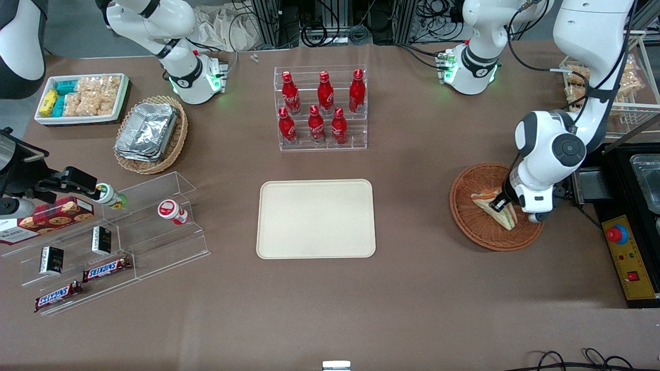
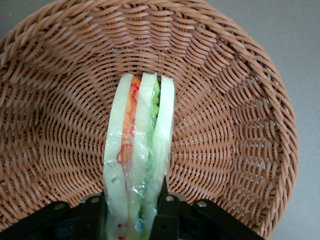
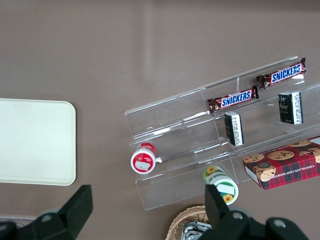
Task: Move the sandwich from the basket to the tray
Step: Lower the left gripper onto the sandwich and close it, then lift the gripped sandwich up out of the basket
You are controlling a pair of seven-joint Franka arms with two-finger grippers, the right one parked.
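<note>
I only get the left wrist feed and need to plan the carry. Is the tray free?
Observer: Yes. The tray holds nothing; it lies mid-table, toward the parked arm's end from the basket.
Operator: What stands near it?
Observer: A rack of red bottles, farther from the front camera than the tray.
Operator: Where is the hand?
Observer: The hand, shut on the sandwich, sits low within the basket's rim.

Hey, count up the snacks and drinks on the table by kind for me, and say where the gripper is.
Red bottles: 6
Snickers bars: 2
Small dark packets: 2
Cookie box: 1
Small cups: 2
Sandwich: 1
Total: 14
The gripper is in the basket, jaws shut on the sandwich.
</note>
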